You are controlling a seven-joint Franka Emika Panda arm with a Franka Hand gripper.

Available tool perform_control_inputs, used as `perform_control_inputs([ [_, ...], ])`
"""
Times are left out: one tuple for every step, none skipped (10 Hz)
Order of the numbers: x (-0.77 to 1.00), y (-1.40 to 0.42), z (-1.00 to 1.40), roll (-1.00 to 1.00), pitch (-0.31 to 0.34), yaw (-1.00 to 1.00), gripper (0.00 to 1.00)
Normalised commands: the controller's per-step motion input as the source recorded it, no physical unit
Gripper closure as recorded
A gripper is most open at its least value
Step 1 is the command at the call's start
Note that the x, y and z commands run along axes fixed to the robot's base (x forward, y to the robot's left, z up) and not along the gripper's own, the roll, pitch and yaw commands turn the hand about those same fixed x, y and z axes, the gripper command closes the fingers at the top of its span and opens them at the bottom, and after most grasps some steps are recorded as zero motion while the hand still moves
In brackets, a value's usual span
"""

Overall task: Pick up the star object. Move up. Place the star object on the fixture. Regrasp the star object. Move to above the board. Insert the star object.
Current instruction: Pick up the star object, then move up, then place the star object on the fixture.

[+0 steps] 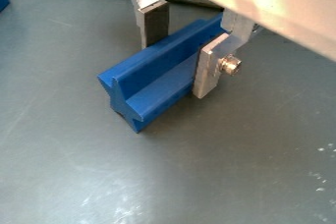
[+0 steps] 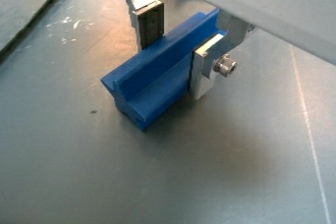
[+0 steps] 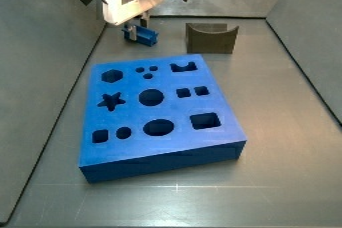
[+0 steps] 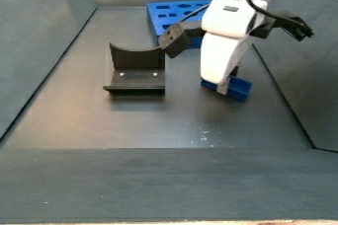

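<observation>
Down low, gripper [image 1: 182, 49] jaws straddling star object [image 1: 160, 73], lying flat lengthwise on floor; grip uncertain.

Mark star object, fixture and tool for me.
star object [image 1: 147, 76]: wrist view, top groove of the peg.
fixture [image 4: 133, 63]: side view, notched upright face.
tool [image 2: 178, 43]: wrist view, midway between fingertips straddling the peg.

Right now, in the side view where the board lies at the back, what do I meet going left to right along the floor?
fixture → pincer, down at the star object → star object. The board lies behind, overlapping them, so it has no clear place.
</observation>
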Motion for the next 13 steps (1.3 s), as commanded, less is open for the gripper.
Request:
perform_control_inputs([
  [0.0, 0.0, 0.0, 0.0, 0.0, 0.0, 1.0],
  [0.0, 0.0, 0.0, 0.0, 0.0, 0.0, 1.0],
  [0.0, 0.0, 0.93, 0.0, 0.0, 0.0, 1.0],
  [0.02, -0.02, 0.93, 0.0, -0.001, -0.02, 1.0],
  [0.01, -0.02, 0.87, 0.0, 0.019, -0.02, 1.0],
  [-0.01, 0.0, 0.68, 0.02, 0.051, -0.02, 1.0],
  [-0.01, 0.01, 0.59, 0.03, 0.055, -0.03, 1.0],
  [-0.02, 0.01, 0.41, 0.05, 0.058, -0.03, 1.0],
  [-0.02, 0.01, 0.27, 0.06, 0.052, -0.03, 1.0],
  [0.0, 0.0, 1.0, 0.0, 0.0, 0.0, 1.0],
  [0.01, 0.0, 1.0, 0.0, 0.005, 0.01, 1.0],
  [0.0, 0.0, 1.0, 0.0, 0.02, 0.01, 1.0],
  [-0.01, 0.0, 1.0, 0.02, 0.031, 0.0, 1.0],
])
